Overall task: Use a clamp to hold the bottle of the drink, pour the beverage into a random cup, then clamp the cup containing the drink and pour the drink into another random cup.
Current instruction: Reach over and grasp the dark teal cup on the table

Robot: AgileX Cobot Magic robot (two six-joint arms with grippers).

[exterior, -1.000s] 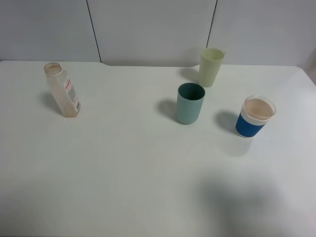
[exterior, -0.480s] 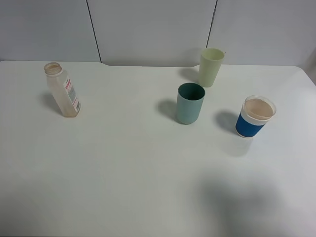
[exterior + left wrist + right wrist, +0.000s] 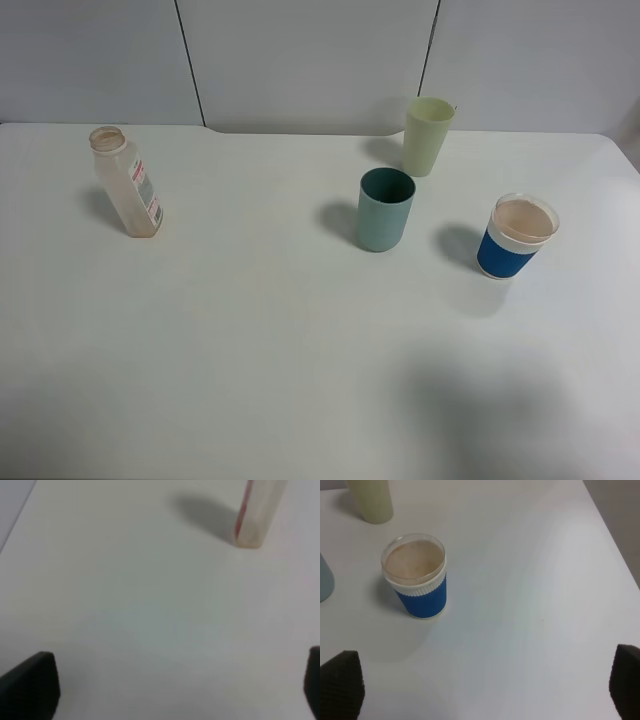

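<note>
Left gripper [image 3: 172,685]: jaws spread wide with nothing between them, over bare counter [image 3: 250,350]; out of sight in the high view.
Right gripper [image 3: 482,685]: jaws also spread wide and empty, near the blue-banded cup [image 3: 417,580].
Bottle [image 3: 128,190]: stands far on the left side of the counter, well apart from all three cups and ahead of the left gripper; not yet grasped.
Teal cup [image 3: 385,210]: upright near the middle, with the yellow-green cup [image 3: 427,137] just behind it and the blue-banded cup to its right.
Risk, grasp: the bottle looks light and narrow-based, so one jaw touching first would probably push it over. The neck has no cap, so a fall would spill.
Risk, squeeze: thin walls may buckle under a hard grip.
Risk, pour: the cups stand close together, so a wide swing could knock one, or the stream could miss the rim.
Risk, cup grasp: a smooth, tapered tumbler may slip in the jaws.
Bottle material: clear, glossy plastic with square sides, a wide round neck and a white label with red marks.
Drink: too faint to judge how much there is.
Teal and yellow-green cups: plain matte plastic, slightly tapered.
Blue-banded cup: ribbed blue sleeve, white rim, and a pale tan surface across the mouth; lid or liquid, I cannot tell.
Counter: smooth, white and matte.
</note>
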